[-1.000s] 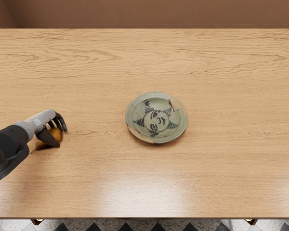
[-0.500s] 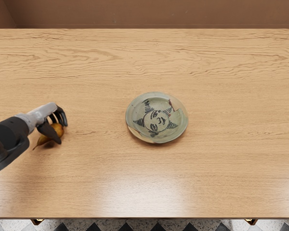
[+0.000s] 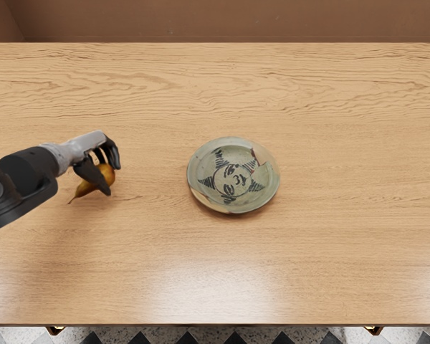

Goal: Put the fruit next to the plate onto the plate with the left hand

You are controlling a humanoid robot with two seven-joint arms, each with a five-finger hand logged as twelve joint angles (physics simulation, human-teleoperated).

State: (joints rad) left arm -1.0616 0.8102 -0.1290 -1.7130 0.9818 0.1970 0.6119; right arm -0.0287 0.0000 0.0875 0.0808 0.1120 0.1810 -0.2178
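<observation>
A yellow-brown pear [image 3: 94,180] is held in my left hand [image 3: 100,166], whose dark fingers are curled around it just above the wooden table, well left of the plate. Its stem end sticks out down and to the left. The grey-green plate [image 3: 266,197] with a dark painted face lies flat near the table's middle, with nothing on it. My left arm reaches in from the picture's left edge. The right arm is out of view.
The wooden table [image 3: 215,272] fills the view, its front edge near the bottom and a brown wall along the back. A stretch of bare tabletop separates my hand from the plate.
My left hand has lifted the pear off the table and carried it up and to the right, toward the plate. The plate has not moved.
</observation>
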